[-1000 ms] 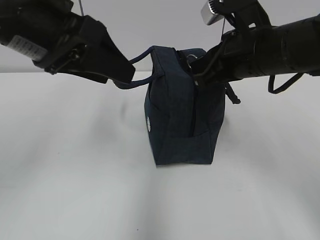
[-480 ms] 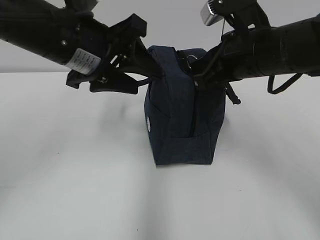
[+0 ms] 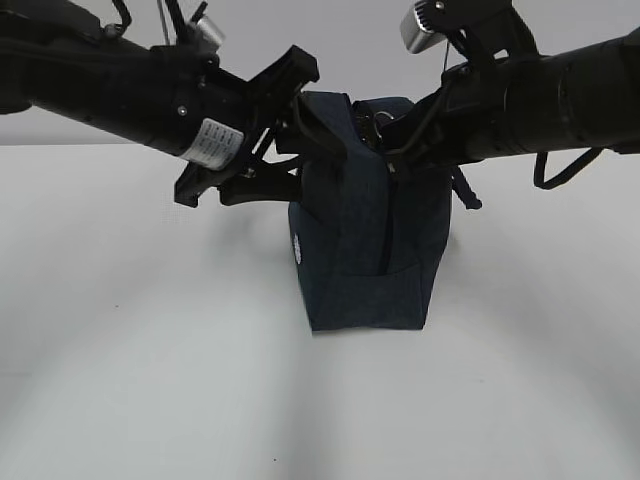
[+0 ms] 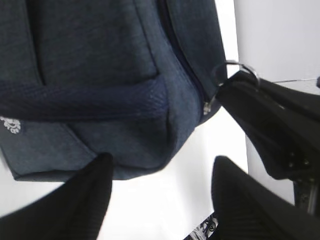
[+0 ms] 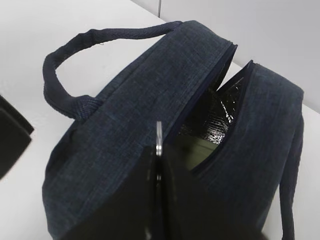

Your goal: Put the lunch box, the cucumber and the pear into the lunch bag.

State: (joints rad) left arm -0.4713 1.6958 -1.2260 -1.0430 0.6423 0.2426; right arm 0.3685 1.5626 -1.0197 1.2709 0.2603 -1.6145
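- Navy lunch bag [image 3: 365, 225] stands upright near the middle of the white desk [image 3: 130, 350], its narrow end turned to the exterior camera, a small white logo [image 3: 296, 248] low on its left edge.
- Left hand [image 3: 300, 130] is at the upper left corner of the bag with its fingers spread; in the left wrist view the two dark fingers [image 4: 70, 200] frame the bag's lower corner and nothing is between them, so it is released.
- A loop handle [image 5: 65, 75] curves out from the bag's left side, and a woven strap [image 4: 85, 97] runs across the side panel.
- Right hand [image 5: 159, 165] is clenched on the metal ring pull [image 5: 159, 136] of the zipper at the top edge of the bag.
- The zipper is partly open: behind the ring a wedge-shaped gap shows the silver lining [image 5: 220, 120].
- Inside the gap lies a pale green flat surface [image 5: 200, 152]; it may be the lunch box lid, but I cannot tell for sure.
- The cucumber and the pear are not visible in any view.
- The desk in front of the bag and on both sides is bare, so there is wide room there; above the bag both arms crowd the top edge.
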